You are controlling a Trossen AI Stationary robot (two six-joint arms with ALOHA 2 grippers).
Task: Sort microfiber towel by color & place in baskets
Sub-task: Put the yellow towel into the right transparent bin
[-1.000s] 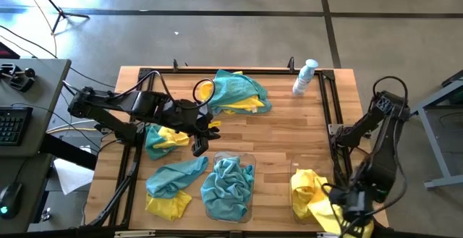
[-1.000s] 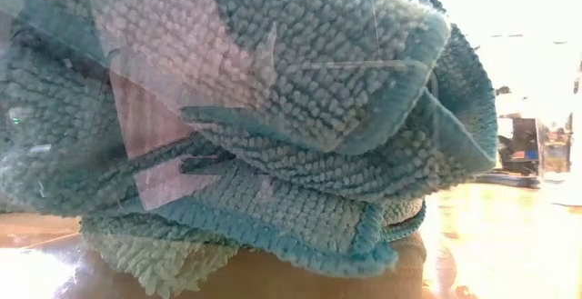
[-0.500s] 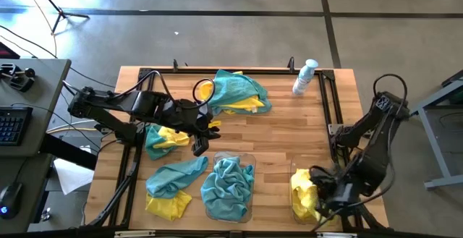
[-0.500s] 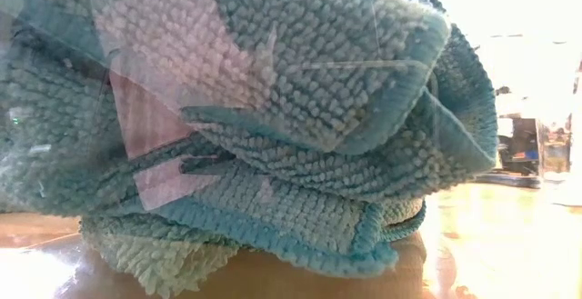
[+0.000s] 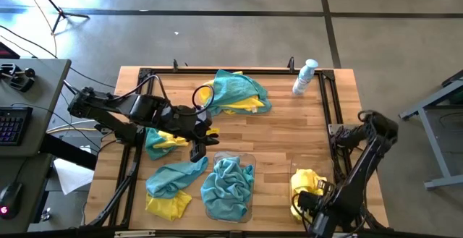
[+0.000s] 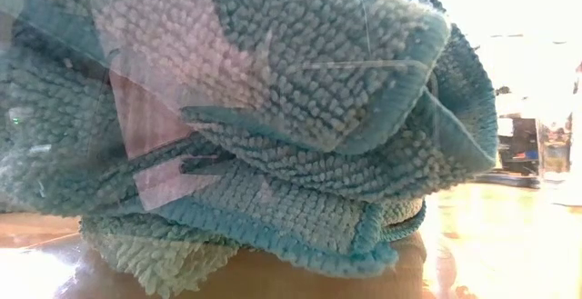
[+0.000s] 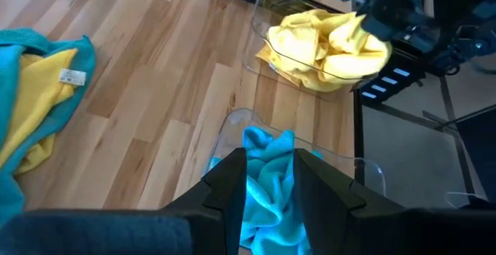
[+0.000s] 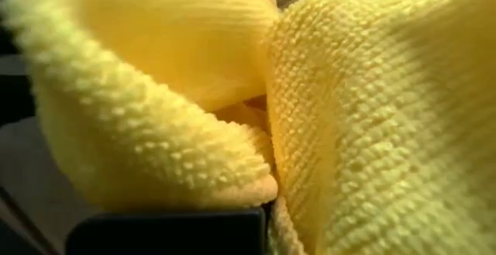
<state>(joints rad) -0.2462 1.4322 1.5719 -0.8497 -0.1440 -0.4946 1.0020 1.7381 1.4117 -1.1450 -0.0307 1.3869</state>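
Yellow towels (image 5: 304,187) fill the right clear basket (image 7: 260,22) at the table's near right. My right gripper (image 5: 316,203) points down into them, shut on yellow cloth (image 8: 155,115). Teal towels (image 5: 228,187) lie bunched in the middle basket (image 5: 250,157), which fills the low view (image 6: 273,108). My left gripper (image 5: 197,150) hangs open above the table, left of centre, its fingers (image 7: 232,189) holding nothing. Mixed teal and yellow piles rest on the wood at the far middle (image 5: 235,93), the left (image 5: 163,140) and the near left (image 5: 170,187). My right gripper is shut on a yellow towel from above, its fingers pointing down. Bunched cloth (image 8: 333,131) crowds against the finger (image 8: 167,232) and hides the place of contact, so I cannot tell which part or how many layers. The towel sits on the other yellow cloths in the basket.
A white and blue spray bottle (image 5: 304,77) stands at the far right. A black rail frame (image 5: 329,108) runs along the table's sides. Bare wood (image 5: 289,129) lies between the far pile and the baskets.
My right gripper has swung from the near right corner toward the table's left and sunk into the right basket, its wrist turning until the fingers point down. The yellow towel that hung out beyond the basket's right side is now bunched inside it.
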